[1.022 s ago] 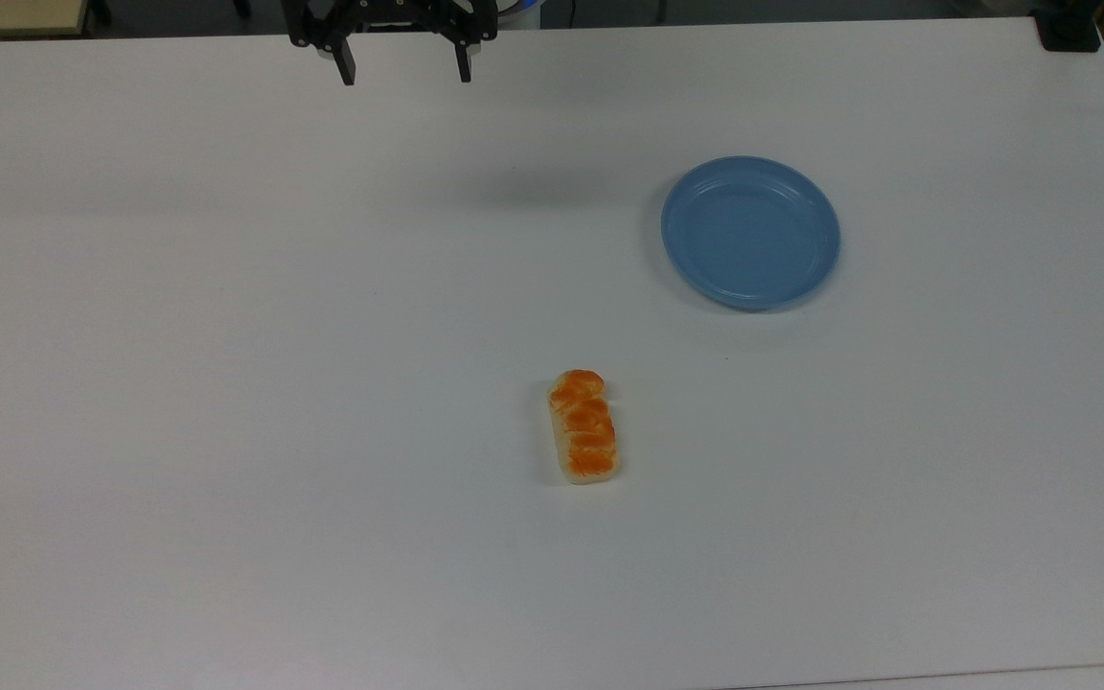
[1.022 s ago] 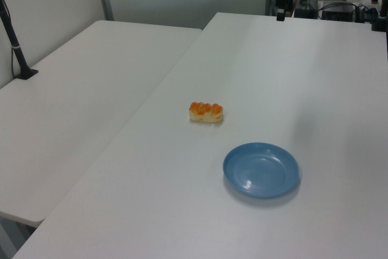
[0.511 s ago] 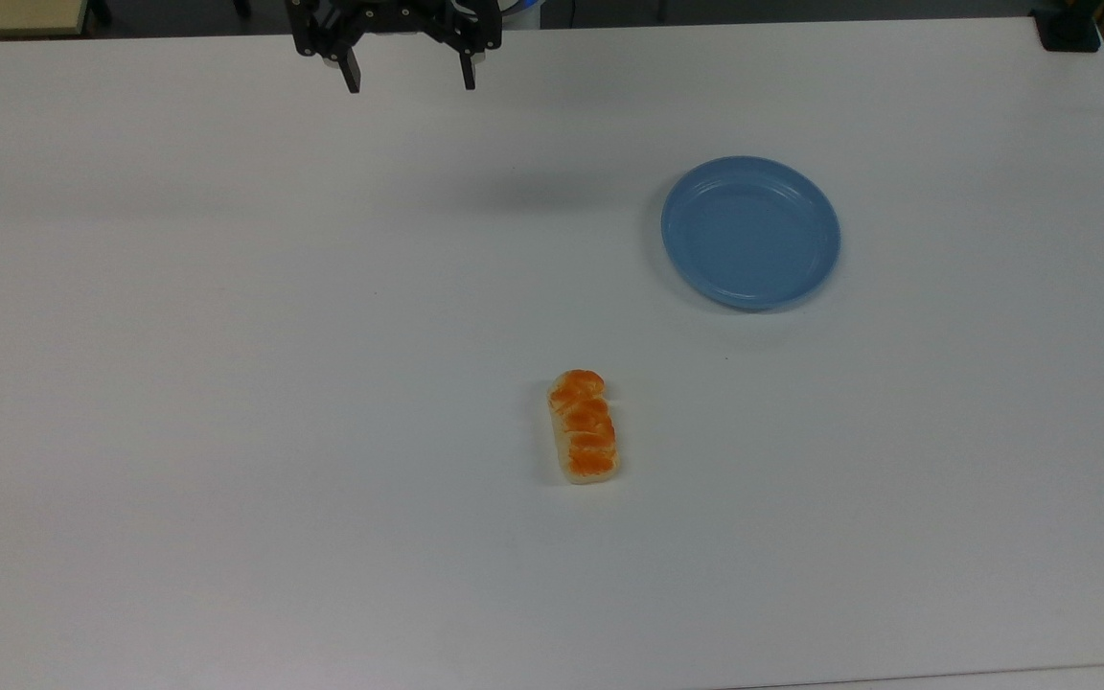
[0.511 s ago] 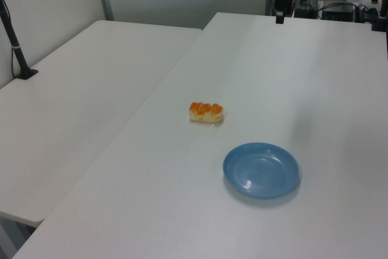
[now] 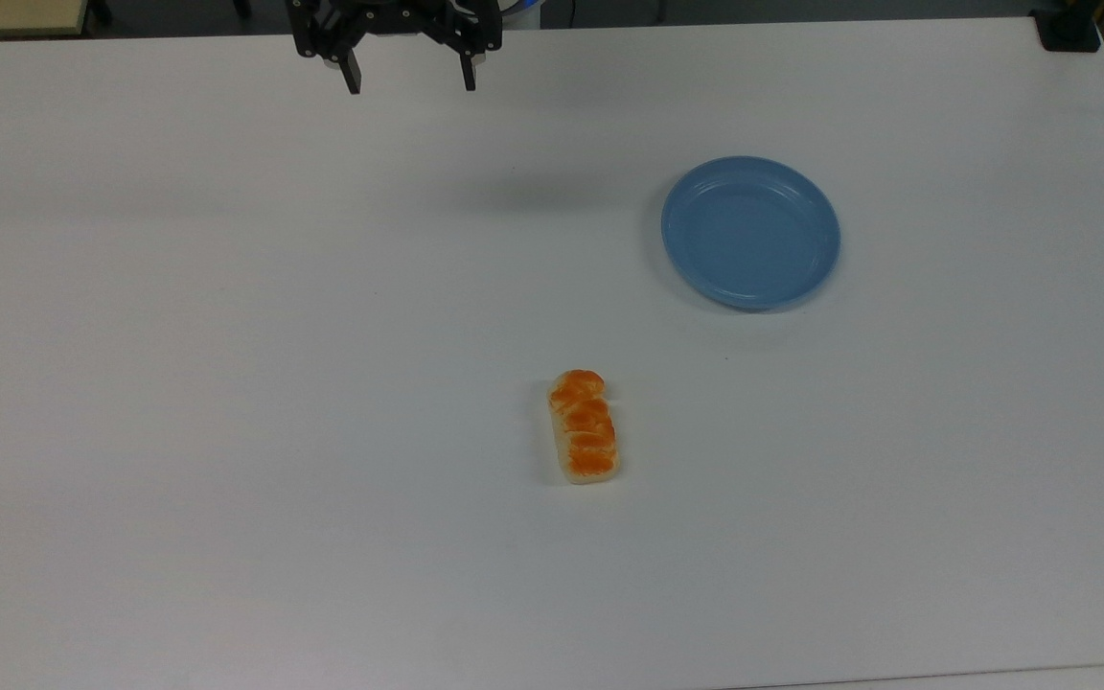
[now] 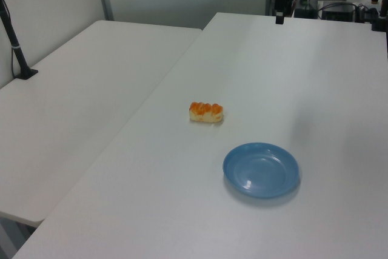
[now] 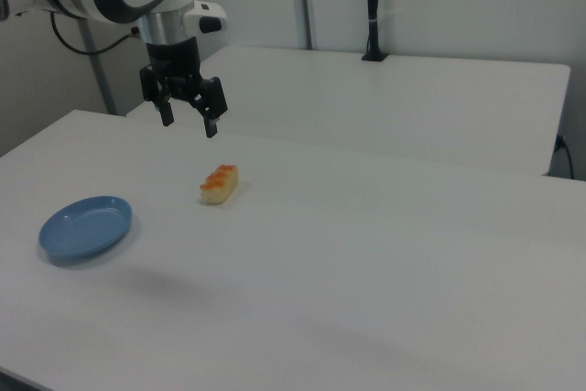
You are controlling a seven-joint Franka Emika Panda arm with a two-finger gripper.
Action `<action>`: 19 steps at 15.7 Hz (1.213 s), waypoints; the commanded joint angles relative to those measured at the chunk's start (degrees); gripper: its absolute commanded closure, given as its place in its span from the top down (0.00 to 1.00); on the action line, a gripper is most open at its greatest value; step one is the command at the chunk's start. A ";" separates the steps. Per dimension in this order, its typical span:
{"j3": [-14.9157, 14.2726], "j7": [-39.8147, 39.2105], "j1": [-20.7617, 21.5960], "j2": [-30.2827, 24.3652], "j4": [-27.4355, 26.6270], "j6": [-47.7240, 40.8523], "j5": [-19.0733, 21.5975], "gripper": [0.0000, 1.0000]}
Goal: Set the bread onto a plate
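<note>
Our jaws [image 5: 408,81], spread apart and empty, hang well above the bread [image 5: 584,427], which lies toward the top view's bottom. Its long axis runs crosswise to our jaw gap.

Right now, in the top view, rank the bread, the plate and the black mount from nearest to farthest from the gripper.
From the gripper:
1. The plate, to the top view's right, and bread, lower centre: too close to call.
2. The black mount, top right corner: farthest.
</note>
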 commanded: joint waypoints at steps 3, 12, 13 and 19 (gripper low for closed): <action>-0.21 -0.63 0.63 0.59 0.10 1.21 -0.02 1.00; 0.05 1.47 1.94 4.27 0.11 6.20 0.60 1.00; 0.75 2.78 1.95 4.98 0.19 7.18 0.51 1.00; 3.31 7.27 1.86 13.14 0.72 14.30 0.25 1.00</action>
